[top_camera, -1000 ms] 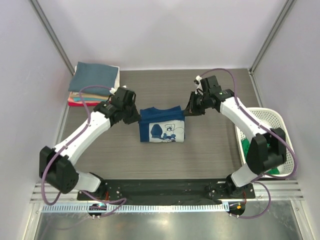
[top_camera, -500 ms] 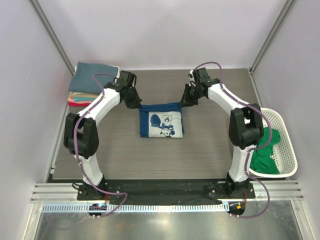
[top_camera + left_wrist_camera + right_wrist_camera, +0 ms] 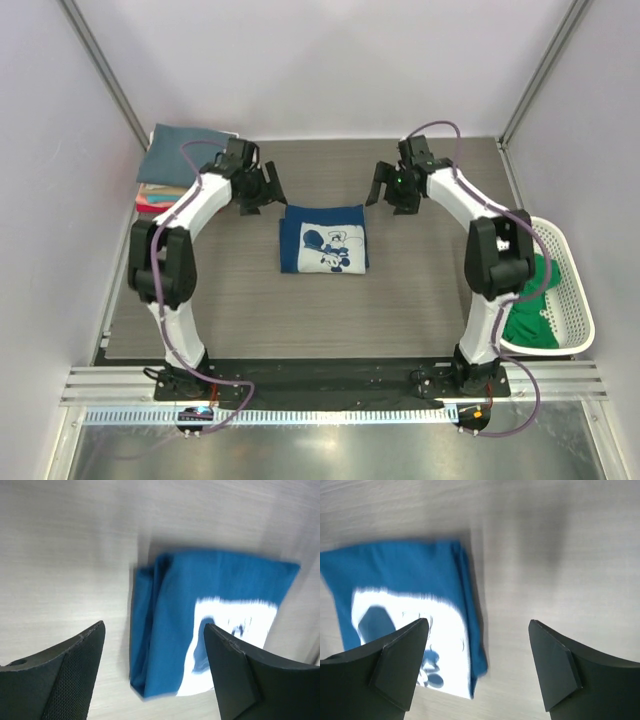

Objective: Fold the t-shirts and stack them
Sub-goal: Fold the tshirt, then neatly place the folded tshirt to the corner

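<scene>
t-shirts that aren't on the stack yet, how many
2: the navy t-shirt lies folded mid-table, and the green t-shirt sits crumpled in the basket. More could be hidden under it.

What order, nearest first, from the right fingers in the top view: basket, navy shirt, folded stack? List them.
1. navy shirt, just left of the right fingers.
2. basket, at the right edge.
3. folded stack, far left corner.

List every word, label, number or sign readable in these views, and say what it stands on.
No text can be read. The navy t-shirt carries only a white cartoon print, with no legible letters; both wrist views show it blurred.
</scene>
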Available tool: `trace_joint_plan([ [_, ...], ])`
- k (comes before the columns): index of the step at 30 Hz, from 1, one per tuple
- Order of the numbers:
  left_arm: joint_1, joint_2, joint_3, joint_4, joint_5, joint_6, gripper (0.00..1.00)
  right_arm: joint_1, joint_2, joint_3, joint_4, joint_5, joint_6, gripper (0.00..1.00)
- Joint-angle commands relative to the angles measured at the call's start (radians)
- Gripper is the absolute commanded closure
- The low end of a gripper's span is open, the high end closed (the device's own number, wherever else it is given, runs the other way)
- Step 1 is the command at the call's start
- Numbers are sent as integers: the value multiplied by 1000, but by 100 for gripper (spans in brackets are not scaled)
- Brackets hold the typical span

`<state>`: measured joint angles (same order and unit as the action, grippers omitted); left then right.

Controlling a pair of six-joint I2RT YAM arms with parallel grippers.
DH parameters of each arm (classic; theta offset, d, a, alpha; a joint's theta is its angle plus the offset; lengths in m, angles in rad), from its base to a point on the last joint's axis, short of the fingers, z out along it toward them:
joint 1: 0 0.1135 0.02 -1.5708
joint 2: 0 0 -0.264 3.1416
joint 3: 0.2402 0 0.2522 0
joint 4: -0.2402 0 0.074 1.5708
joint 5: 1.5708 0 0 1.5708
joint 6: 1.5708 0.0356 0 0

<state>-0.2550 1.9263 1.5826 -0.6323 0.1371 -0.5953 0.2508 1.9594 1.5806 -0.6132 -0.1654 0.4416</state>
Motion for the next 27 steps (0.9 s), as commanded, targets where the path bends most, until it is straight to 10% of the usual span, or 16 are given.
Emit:
trace_joint_plan([
  [1, 8, -144, -218, 251, 87, -23, 19, 11, -241, -239, 99, -3, 23, 13],
  [18, 8, 19, -469, 755, 174, -147, 23, 228, -579, -887, 536, -79, 101, 16],
  [27, 8, 49, -512, 870, 280, -235, 53, 237, -807, -1169, 799, 12, 203, 15],
])
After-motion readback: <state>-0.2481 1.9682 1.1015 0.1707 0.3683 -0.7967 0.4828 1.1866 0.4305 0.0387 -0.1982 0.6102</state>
